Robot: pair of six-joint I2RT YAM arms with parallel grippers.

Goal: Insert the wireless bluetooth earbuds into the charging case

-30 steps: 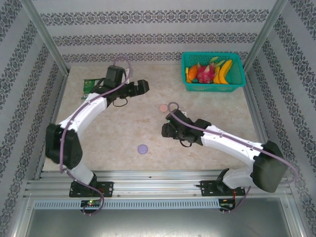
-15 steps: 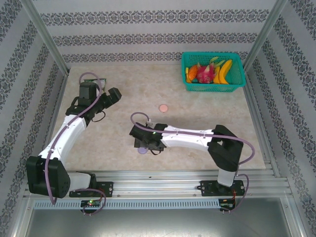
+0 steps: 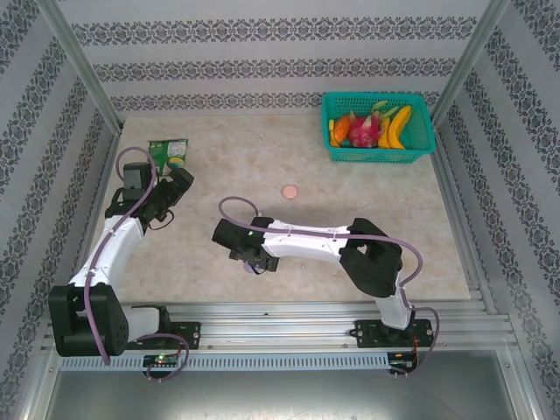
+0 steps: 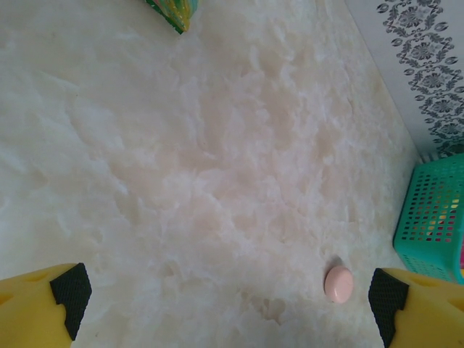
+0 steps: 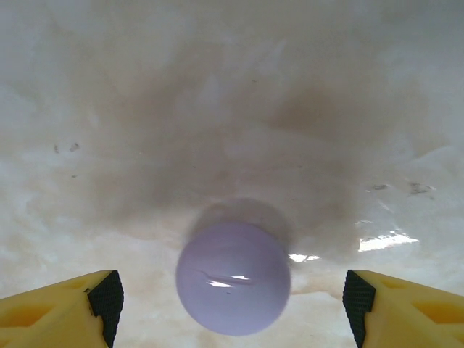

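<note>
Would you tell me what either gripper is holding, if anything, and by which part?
Nothing is held. The left gripper and right gripper are open; the right's fingers flank the purple case untouched.

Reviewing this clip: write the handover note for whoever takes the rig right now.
Left gripper: open, empty, over the table; the pink case lies well away from it.
Right gripper: open, fingers either side of the purple case, not closed on it.
Both cases lie flat and look closed.
Done: nothing visibly inserted.
Left: open a case, locate the earbuds, seat them.
</note>
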